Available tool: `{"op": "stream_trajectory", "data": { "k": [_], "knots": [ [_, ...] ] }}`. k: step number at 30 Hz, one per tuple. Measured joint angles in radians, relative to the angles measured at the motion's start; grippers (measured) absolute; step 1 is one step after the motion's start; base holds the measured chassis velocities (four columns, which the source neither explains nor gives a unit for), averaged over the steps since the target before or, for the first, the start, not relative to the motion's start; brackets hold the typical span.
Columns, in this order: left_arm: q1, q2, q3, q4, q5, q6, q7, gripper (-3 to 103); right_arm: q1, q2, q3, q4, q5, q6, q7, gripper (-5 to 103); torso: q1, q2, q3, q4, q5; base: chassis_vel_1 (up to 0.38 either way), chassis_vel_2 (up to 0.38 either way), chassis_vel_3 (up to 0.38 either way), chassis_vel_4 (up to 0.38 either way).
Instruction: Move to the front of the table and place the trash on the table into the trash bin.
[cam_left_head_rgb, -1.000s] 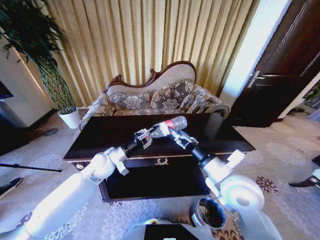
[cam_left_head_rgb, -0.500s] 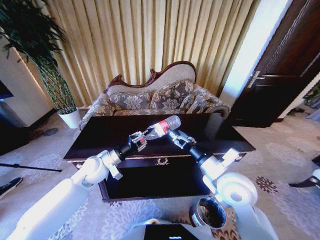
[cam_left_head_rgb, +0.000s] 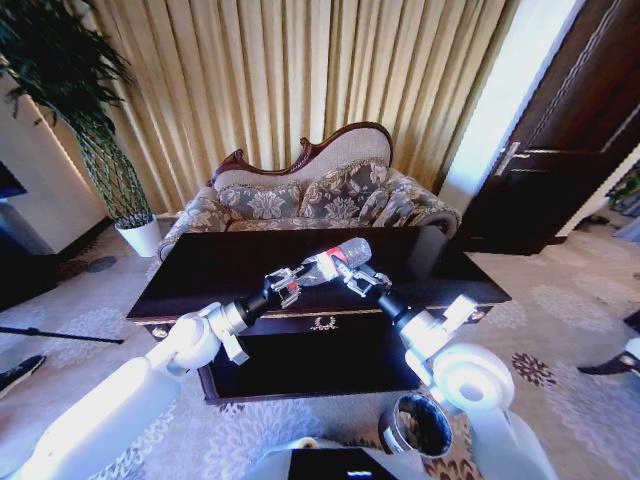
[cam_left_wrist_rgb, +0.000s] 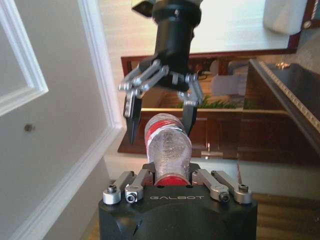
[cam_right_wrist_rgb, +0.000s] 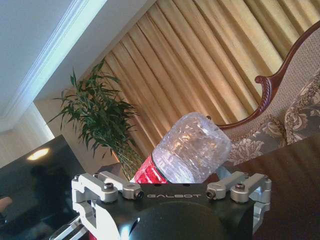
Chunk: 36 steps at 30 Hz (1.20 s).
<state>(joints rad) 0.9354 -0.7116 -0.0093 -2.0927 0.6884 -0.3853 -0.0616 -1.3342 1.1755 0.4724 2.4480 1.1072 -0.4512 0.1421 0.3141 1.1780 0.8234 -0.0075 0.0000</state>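
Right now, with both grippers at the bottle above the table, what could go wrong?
1. The bottle hangs over the table, clamped by the left gripper; the right gripper is open around it. An early release would likely drop it.
2. In the left wrist view one right finger is close against the bottle and the other stands off, so closing may skew it.
3. The trash bin sits low by the base.

Clear red-labelled bottle (cam_left_head_rgb: 335, 257), dark glossy table (cam_left_head_rgb: 220, 265), grey bin (cam_left_head_rgb: 415, 425)
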Motion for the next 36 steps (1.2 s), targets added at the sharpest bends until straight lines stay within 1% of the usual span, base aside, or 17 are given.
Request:
{"op": "stream_trajectory", "data": {
  "k": [7, 8, 9, 10, 12, 14, 17, 18, 23, 24, 26, 29, 30, 32, 33, 35, 36],
  "knots": [
    [0.0, 0.006, 0.018, -0.011, 0.006, -0.007, 0.002, 29, 0.004, 0.001, 0.008, -0.006, -0.002, -0.001, 0.0, 100, 0.0, 0.0, 0.0, 0.0, 0.0, 0.0, 0.0, 0.0, 0.0],
    [0.002, 0.007, 0.018, -0.011, 0.006, -0.01, 0.002, 29, 0.004, 0.001, 0.01, -0.007, -0.002, -0.001, 0.0, 102, 0.0, 0.0, 0.0, 0.0, 0.0, 0.0, 0.0, 0.0, 0.0],
    [0.004, 0.007, 0.018, -0.01, 0.006, -0.012, 0.002, 29, 0.004, 0.001, 0.011, -0.008, -0.002, -0.001, 0.0, 98, 0.0, 0.0, 0.0, 0.0, 0.0, 0.0, 0.0, 0.0, 0.0],
    [0.004, 0.007, 0.018, -0.01, 0.006, -0.012, 0.002, 29, 0.004, 0.001, 0.011, -0.008, -0.002, -0.001, 0.0, 98, 0.0, 0.0, 0.0, 0.0, 0.0, 0.0, 0.0, 0.0, 0.0],
    [0.006, 0.008, 0.017, -0.006, 0.006, -0.016, 0.002, 29, 0.004, 0.001, 0.014, -0.009, -0.005, -0.001, 0.001, 88, 0.0, 0.0, 0.0, 0.0, 0.0, 0.0, 0.0, 0.0, 0.0],
    [0.006, 0.008, 0.016, -0.005, 0.006, -0.016, 0.002, 29, 0.005, 0.002, 0.014, -0.01, -0.006, -0.001, 0.001, 88, 0.0, 0.0, 0.0, 0.0, 0.0, 0.0, 0.0, 0.0, 0.0],
    [0.004, 0.007, 0.017, 0.005, 0.002, -0.018, 0.001, 29, 0.01, 0.004, 0.013, -0.016, -0.009, -0.001, 0.001, 72, 0.0, 0.0, 0.0, 0.0, 0.0, 0.0, 0.0, 0.0, 0.0],
    [0.003, 0.007, 0.017, 0.007, 0.002, -0.02, 0.001, 29, 0.011, 0.004, 0.012, -0.018, -0.01, -0.001, 0.0, 72, 0.0, 0.0, 0.0, 0.0, 0.0001, 0.0, 0.0, 0.0, 0.0],
    [-0.002, 0.004, 0.023, 0.02, -0.001, -0.024, -0.01, 29, 0.021, 0.002, 0.011, -0.027, -0.009, -0.001, -0.004, 57, 0.0, 0.0, 0.0, -0.0001, 0.0, 0.0, 0.0, 0.0, 0.0],
    [-0.002, 0.004, 0.023, 0.02, -0.001, -0.024, -0.01, 29, 0.021, 0.002, 0.011, -0.027, -0.009, -0.001, -0.004, 57, 0.0, 0.0, 0.0, -0.0001, 0.0, 0.0, 0.0, 0.0, 0.0],
    [0.005, 0.007, 0.023, 0.013, -0.004, 0.003, -0.015, 28, 0.025, 0.001, 0.011, -0.033, -0.008, -0.001, -0.005, 54, 0.0, 0.0, 0.0, -0.0001, 0.0, 0.0, 0.0, 0.0, 0.0],
    [0.007, 0.008, 0.028, 0.01, -0.014, 0.029, -0.02, 38, 0.031, 0.002, 0.015, -0.038, -0.007, 0.001, -0.007, 44, 0.0, 0.0, 0.0, 0.0001, 0.0001, 0.0, 0.0, 0.0, 0.0],
    [0.007, 0.008, 0.028, 0.01, -0.014, 0.029, -0.02, 38, 0.031, 0.002, 0.015, -0.038, -0.007, 0.001, -0.007, 44, 0.0, 0.0, 0.0, 0.0001, 0.0001, 0.0, 0.0, 0.0, 0.0],
    [-0.003, 0.003, 0.036, 0.024, -0.019, 0.034, -0.037, 48, 0.036, 0.001, 0.019, -0.052, -0.039, 0.007, -0.015, 38, 0.0, 0.0, 0.0, -0.0001, 0.0, 0.0, 0.0, 0.0, 0.0],
    [-0.004, 0.003, 0.037, 0.03, -0.021, 0.04, -0.04, 54, 0.038, 0.001, 0.03, -0.061, -0.064, 0.019, -0.016, 38, 0.0, 0.0, 0.0, -0.0001, 0.0005, 0.0, 0.0, 0.0, 0.0],
    [-0.01, 0.002, 0.039, 0.033, -0.025, 0.042, -0.047, 54, 0.041, -0.001, 0.034, -0.071, -0.094, 0.031, -0.025, 35, 0.0, 0.0, 0.0, 0.0001, -0.0007, 0.0, 0.0, 0.0, 0.0],
    [-0.015, 0.002, 0.041, 0.039, -0.037, 0.043, -0.053, 59, 0.044, -0.002, 0.042, -0.088, -0.123, 0.042, -0.036, 35, 0.0, 0.0, 0.0, -0.0001, 0.0003, 0.0, 0.0, 0.0, 0.0]
  ]
}}
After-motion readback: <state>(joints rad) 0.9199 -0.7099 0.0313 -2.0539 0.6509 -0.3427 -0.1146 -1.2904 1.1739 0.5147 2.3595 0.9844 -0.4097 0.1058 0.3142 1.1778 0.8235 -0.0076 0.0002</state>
